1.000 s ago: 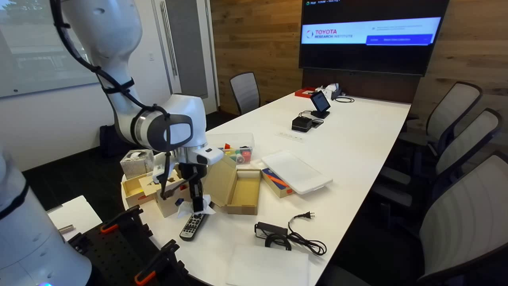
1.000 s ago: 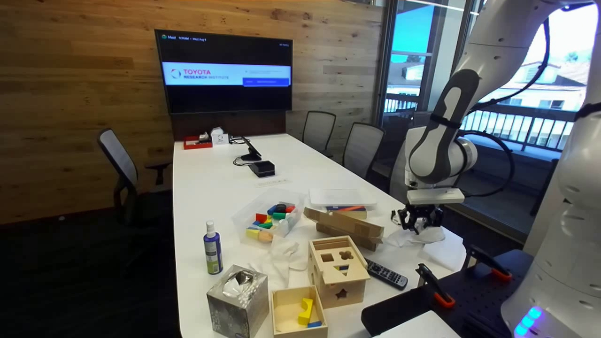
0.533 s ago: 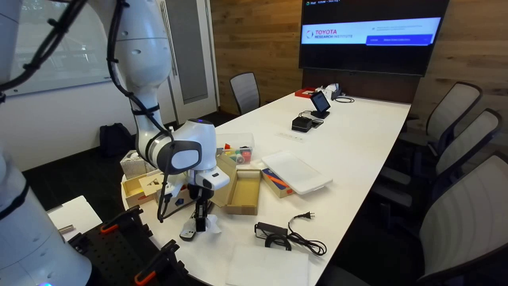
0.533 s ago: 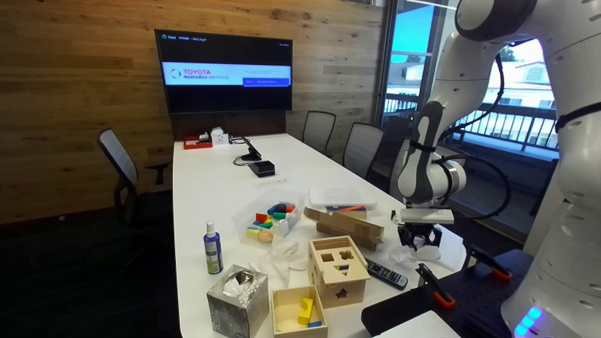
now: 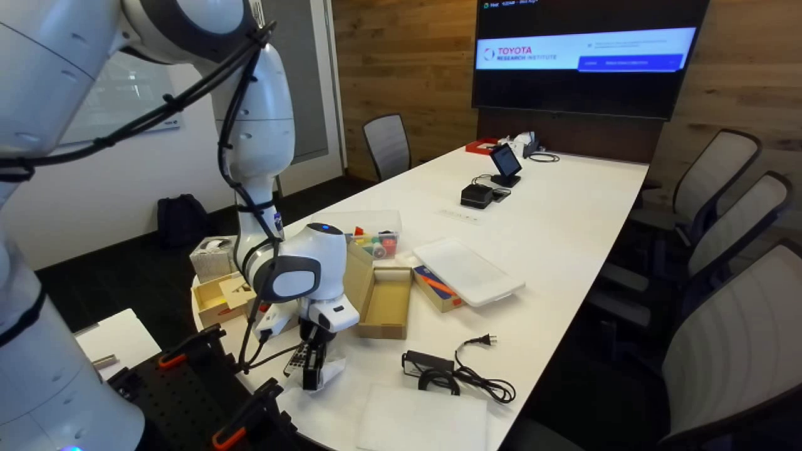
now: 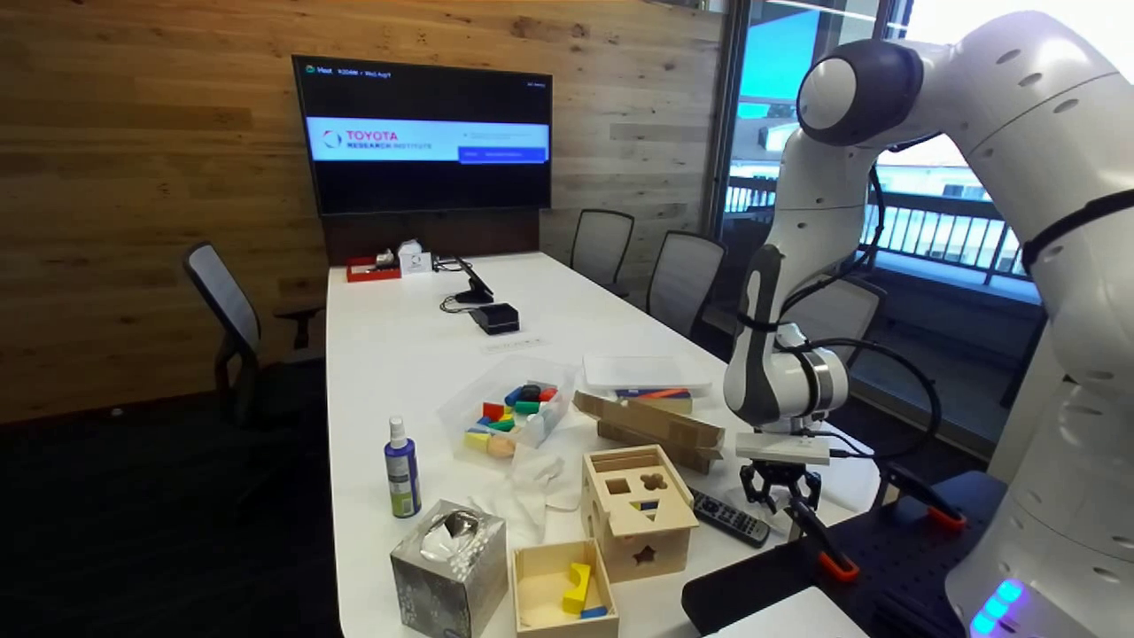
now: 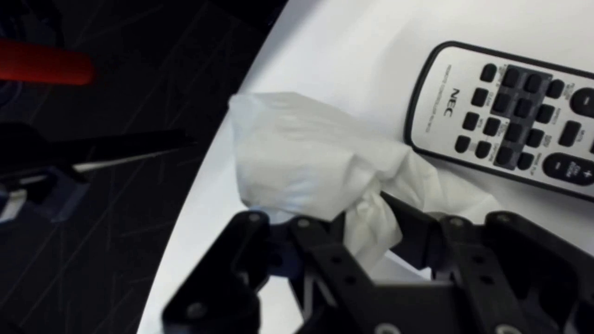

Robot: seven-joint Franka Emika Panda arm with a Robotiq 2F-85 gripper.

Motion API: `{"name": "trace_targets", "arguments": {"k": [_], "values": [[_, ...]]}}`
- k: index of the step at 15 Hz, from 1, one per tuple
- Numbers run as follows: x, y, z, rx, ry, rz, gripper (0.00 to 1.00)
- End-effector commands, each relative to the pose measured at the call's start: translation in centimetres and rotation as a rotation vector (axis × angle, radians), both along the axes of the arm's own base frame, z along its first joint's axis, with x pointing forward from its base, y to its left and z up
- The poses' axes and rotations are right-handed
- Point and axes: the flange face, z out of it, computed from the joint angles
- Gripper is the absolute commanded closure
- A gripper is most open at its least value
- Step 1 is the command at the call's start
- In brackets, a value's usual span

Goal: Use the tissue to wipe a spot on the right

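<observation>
Table (image 5: 554, 228) is presumably to be wiped. Gripper (image 7: 371, 227) is held low near its edge, jaws nearly together. Remote (image 7: 503, 116) is placed just beside, likely to be avoided. Tissue (image 7: 297, 153) is pinched between the jaws, loose folds fanned outside, probably so paper meets the table; spot not discernible.

In an exterior view, camera looks from above the near end of the table (image 5: 545, 213), down its length to the screen (image 5: 583, 53); arm (image 5: 269, 138) close, at picture left. In an exterior view, camera has tissue box (image 6: 447, 567) in foreground; likewise raised, facing screen, arm at picture right. Both share table, screen, arm. Wrist view: very near, looking down past gripper (image 7: 369, 218) onto tissue (image 7: 297, 167), remote (image 7: 506, 118).
</observation>
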Motion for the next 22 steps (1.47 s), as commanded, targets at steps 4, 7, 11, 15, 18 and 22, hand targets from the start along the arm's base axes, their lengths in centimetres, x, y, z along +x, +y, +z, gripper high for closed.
{"name": "trace_targets", "arguments": {"k": [4,7,11,15,18,22], "values": [[-0.7,-1.1,-0.7,-0.051,-0.021,-0.093,0.98],[-0.2,-1.9,-0.1,-0.089,-0.059,-0.125,0.98],[1.4,-2.9,0.0,-0.130,-0.093,-0.118,0.98],[4.0,-3.4,-0.6,-0.136,-0.126,-0.097,0.98],[5.9,-3.5,-0.8,-0.124,-0.163,-0.071,0.98],[6.5,-3.0,-0.6,-0.068,-0.184,-0.010,0.98]]}}
